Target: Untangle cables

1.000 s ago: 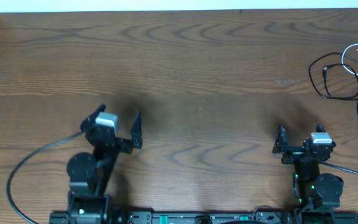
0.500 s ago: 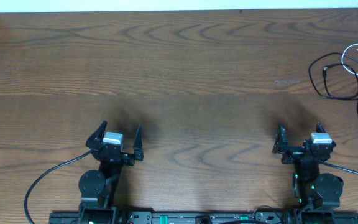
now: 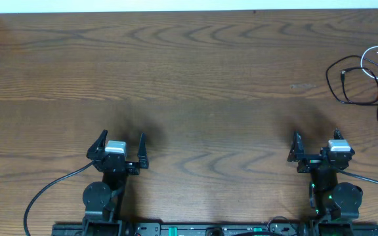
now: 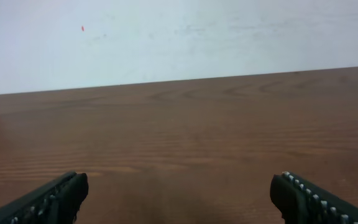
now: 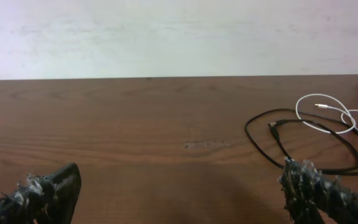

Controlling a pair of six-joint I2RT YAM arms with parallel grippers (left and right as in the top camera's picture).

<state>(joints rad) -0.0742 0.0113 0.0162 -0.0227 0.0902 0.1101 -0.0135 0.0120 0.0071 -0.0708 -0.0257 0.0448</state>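
The cables lie tangled at the table's far right edge. The black cable (image 3: 344,72) loops wide, and the white cable (image 3: 375,49) coils over its upper right part. The right wrist view shows them ahead and to the right, the black cable (image 5: 272,125) in front of the white cable (image 5: 321,106). My left gripper (image 3: 121,137) hangs open near the front left, over bare wood, far from the cables. My right gripper (image 3: 316,136) is open near the front right, short of the tangle. In both wrist views the left gripper (image 4: 179,186) and the right gripper (image 5: 179,180) hold nothing.
The brown wooden table (image 3: 195,78) runs back to a white wall (image 5: 166,31). A thick black robot wire (image 3: 41,193) curves out from the left arm's gripper end. The cables run past the table's right edge.
My left arm has drawn back toward the front edge and turned to face straight ahead, still open. The right arm and the cables have not moved.
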